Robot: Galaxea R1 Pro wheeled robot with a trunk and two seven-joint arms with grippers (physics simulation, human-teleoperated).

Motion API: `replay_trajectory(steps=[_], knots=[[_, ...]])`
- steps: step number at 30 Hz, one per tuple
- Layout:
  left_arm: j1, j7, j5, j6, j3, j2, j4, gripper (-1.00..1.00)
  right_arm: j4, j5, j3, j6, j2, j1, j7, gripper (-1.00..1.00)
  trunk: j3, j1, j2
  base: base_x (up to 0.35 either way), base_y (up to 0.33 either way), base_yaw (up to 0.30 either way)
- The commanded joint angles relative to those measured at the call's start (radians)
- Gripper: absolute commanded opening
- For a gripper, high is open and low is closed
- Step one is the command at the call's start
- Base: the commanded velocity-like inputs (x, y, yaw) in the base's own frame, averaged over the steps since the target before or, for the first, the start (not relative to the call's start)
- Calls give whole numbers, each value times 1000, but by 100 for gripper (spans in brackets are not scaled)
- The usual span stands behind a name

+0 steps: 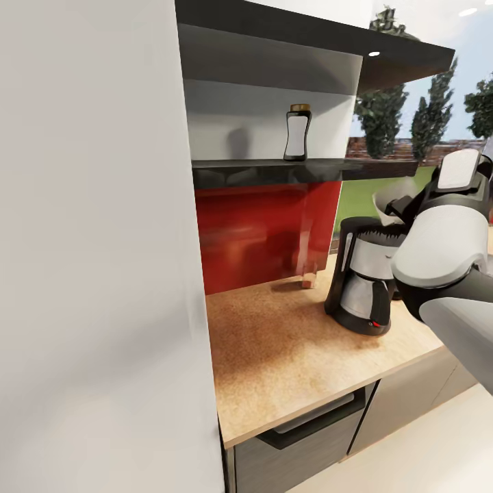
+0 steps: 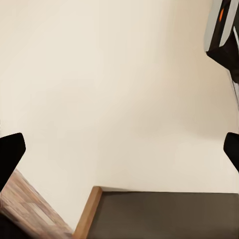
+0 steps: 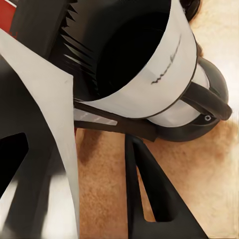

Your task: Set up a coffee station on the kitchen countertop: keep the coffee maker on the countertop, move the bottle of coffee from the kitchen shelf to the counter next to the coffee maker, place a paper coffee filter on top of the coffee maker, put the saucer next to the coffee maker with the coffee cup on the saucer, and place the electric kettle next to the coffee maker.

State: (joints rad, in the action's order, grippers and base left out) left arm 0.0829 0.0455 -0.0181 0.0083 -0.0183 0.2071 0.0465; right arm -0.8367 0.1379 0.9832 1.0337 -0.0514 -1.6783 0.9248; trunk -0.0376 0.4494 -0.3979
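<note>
The black and silver coffee maker (image 1: 359,282) stands on the cork countertop (image 1: 287,356) near its right end. From above, its open top (image 3: 130,50) is a dark hollow. A white paper coffee filter (image 1: 392,196) hangs just above and to the right of the maker's top, with my right gripper (image 1: 405,205) shut on it. The filter (image 3: 47,114) is a pale sheet between the dark fingers (image 3: 149,199). The bottle of coffee (image 1: 297,132), with a gold cap, stands upright on the dark shelf (image 1: 260,164). My left gripper (image 2: 119,149) is open over cream floor.
A tall white cabinet (image 1: 103,239) walls off the counter's left side. A red backsplash (image 1: 260,233) runs behind the counter, and a dark drawer front (image 1: 301,438) sits under it. A window with trees (image 1: 411,116) lies to the right. My right forearm (image 1: 445,274) crowds the maker's right side.
</note>
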Motion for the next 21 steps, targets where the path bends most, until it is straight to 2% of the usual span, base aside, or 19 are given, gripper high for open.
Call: replay_trajectory(steps=[1, 3, 6, 12, 17, 21], knots=[[0, 3, -2, 1, -2, 0, 0, 100, -1, 11, 2, -1, 0, -1, 33, -100, -2, 1, -2, 0, 0, 0], [2, 9, -2, 3, -2, 0, 0, 100, -3, 12, 2, -2, 0, -1, 81, -100, -2, 1, -2, 0, 0, 0], [9, 27, -2, 4, -2, 0, 0, 100, -4, 14, 2, -3, 0, -1, 114, -100, -2, 1, -2, 0, 0, 0], [15, 42, -2, 5, -2, 0, 0, 100, -6, 14, -1, -3, -1, -1, 125, -100, -2, 1, -2, 9, 0, 0], [15, 43, -3, 5, -2, 1, 0, 100, -9, 13, -1, -2, 1, -1, 126, -100, -2, 1, -2, 205, 0, 0], [15, 43, -3, 5, -2, 0, 1, 100, -10, 12, -1, -1, 1, -1, 126, -100, -2, 1, -2, 73, 0, 0]])
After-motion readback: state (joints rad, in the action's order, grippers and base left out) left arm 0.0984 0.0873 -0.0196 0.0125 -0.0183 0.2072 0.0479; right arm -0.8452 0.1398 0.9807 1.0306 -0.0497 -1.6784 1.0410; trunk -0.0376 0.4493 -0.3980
